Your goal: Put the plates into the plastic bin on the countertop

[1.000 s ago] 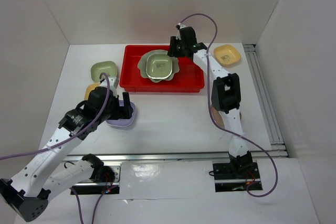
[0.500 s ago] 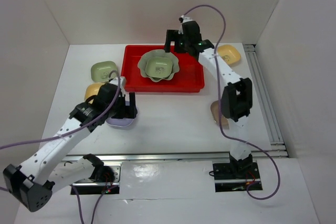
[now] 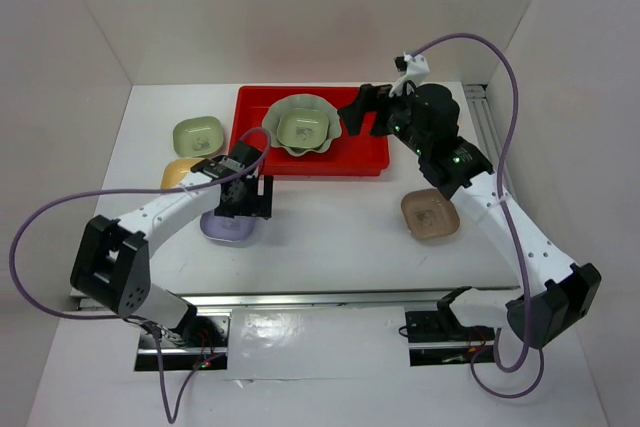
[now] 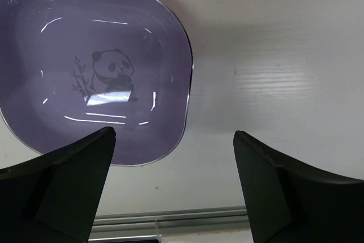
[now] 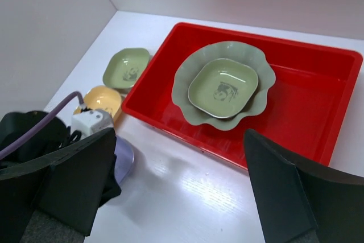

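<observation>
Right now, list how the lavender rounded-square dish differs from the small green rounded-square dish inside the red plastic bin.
The lavender dish is pale purple; the green dish is sage. The lavender dish lies on the white countertop; the green dish sits in the red bin, nested in a large scalloped dish. Both are rounded squares with a central print.

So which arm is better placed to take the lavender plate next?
Left. The left gripper, open, hangs right above the lavender plate; the right gripper, also open, is away by the bin.
</observation>
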### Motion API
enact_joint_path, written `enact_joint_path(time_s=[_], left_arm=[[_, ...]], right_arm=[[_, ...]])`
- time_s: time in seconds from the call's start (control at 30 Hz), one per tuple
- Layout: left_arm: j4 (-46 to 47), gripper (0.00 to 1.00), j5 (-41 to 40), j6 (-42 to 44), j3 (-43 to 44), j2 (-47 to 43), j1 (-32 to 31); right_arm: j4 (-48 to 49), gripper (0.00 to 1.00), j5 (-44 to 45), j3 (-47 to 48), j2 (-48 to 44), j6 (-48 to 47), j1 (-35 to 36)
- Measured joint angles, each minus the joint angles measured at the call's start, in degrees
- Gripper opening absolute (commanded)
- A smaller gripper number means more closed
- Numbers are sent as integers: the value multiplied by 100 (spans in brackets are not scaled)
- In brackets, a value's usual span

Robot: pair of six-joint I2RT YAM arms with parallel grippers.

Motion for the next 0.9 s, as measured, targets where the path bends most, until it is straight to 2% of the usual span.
enact_joint_path(time_s=[0.1,0.3,0.33,0.4,0.43,0.47,0.53,0.57,0.67,0.77,0.9], left_arm=[[11,97,37,0,81,369,125],[120,90,186,13,181,1038,337],[129,82,216,13,181,1119,365],[140,80,243,9,181,1215,385],[160,76,251,13,181,1250,385],[181,60,271,20,184,1307,385],[203,47,284,0,184,1469,380],[208,33,317,-2,184,1537,365],[76,21,223,-9,271,1569,297],[26,0,-48,33,295,1558,138],[-155,0,-354,-39,326,1606,-125]], right_arm=[[7,100,-44,-199,-48,-4,31],[35,100,-140,-352,-153,-7,83],[39,100,-146,-363,-201,-7,85],[46,100,-146,-369,-273,-7,90],[48,100,-149,-369,-304,-7,92],[57,100,-149,-369,-330,-7,94],[70,100,-149,-369,-367,-7,96],[87,100,-149,-376,-378,-7,96],[107,100,-146,-426,-433,-7,96],[114,100,-144,-433,-459,-7,98],[116,100,-142,-433,-501,-4,98]])
